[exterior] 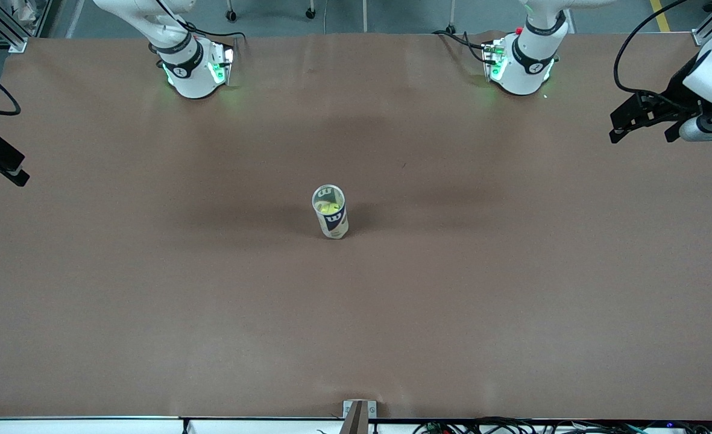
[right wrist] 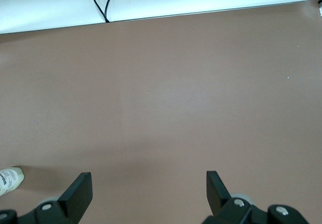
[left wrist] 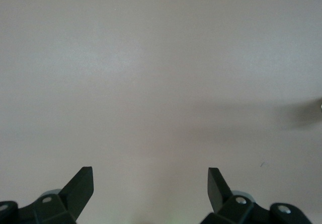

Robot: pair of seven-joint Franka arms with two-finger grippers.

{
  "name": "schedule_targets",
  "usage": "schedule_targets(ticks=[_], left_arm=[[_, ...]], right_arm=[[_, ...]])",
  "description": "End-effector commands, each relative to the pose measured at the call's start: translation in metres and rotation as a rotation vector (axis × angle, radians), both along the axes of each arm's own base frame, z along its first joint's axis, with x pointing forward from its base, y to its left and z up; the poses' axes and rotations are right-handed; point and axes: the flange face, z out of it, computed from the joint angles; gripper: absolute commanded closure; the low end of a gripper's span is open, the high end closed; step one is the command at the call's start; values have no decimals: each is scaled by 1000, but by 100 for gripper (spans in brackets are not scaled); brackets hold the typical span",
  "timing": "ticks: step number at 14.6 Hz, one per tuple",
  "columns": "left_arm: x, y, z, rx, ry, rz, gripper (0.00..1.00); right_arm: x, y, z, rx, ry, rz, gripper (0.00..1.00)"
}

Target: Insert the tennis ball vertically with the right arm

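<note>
Tennis ball (exterior: 330,208) already inside upright can (exterior: 330,212) at worktop (exterior: 151,301) centre, long axis vertical. Right tool (right wrist: 146,189) wide open, empty, over its own end, well apart from can. Left tool (left wrist: 151,186) open, empty, waiting.

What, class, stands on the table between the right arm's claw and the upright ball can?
Nothing visible. The right claw hangs open at its arm's end of the table; only bare brown surface lies between it and the can standing mid-table, a yellow ball showing inside. The left claw waits open.
</note>
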Motion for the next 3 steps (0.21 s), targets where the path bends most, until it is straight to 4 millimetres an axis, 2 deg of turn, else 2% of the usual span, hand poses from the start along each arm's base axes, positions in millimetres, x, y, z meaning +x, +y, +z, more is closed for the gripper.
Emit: schedule_targets(ticks=[1,3], left_arm=[[-8,0,3,11,-10,7,0],[-8,0,2,11,-7,7,0]], right_arm=[[2,1,2,-3,-4,3,0],[2,1,2,-3,-4,3,0]])
